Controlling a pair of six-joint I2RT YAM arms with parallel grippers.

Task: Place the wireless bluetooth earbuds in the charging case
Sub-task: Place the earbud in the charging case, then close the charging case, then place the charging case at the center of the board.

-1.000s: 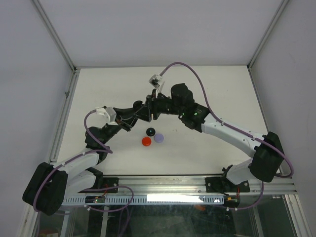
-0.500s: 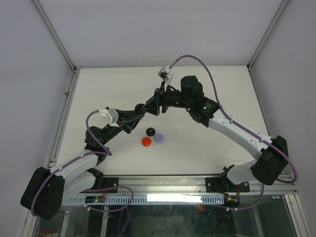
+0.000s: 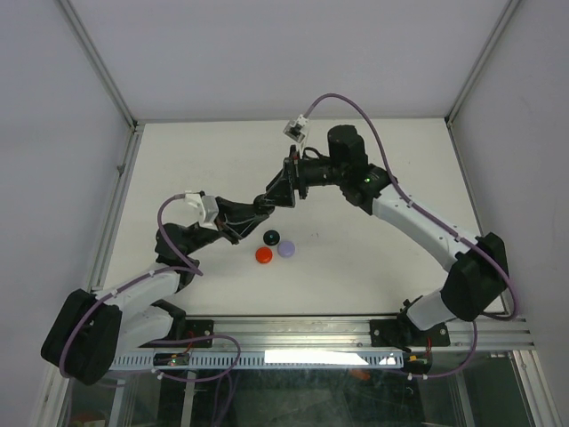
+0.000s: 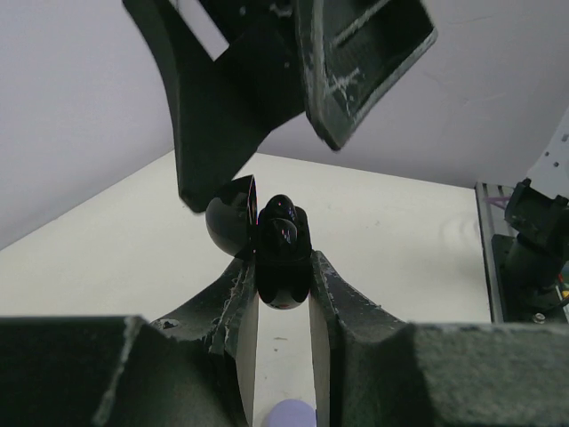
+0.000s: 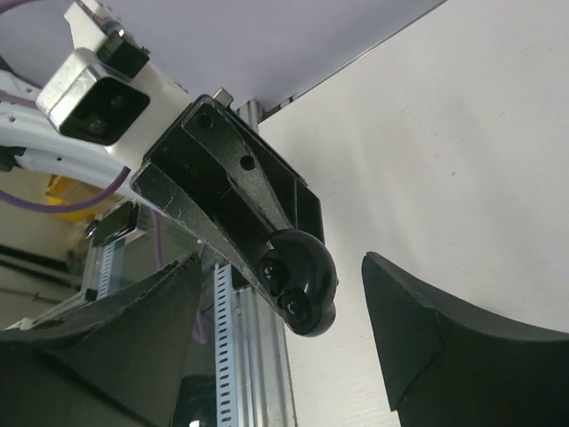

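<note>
One charging case (image 4: 283,238) pinched in left hand (image 4: 282,267), near splayed right hand (image 5: 280,262).

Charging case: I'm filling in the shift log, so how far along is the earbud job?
Done: the black charging case is off the table, lid open, clamped in the left end effector. In hand: the open right end effector faces it, empty. Whether buds sit inside is unclear. Left: closing the lid; three round discs lie on the table.

Tally over the worktop (image 3: 382,178)
Three discs: black disc (image 3: 271,237), red disc (image 3: 264,255), lilac disc (image 3: 286,249); one glossy black case (image 4: 283,240); one left end effector (image 4: 283,271), one right end effector (image 5: 280,276).
</note>
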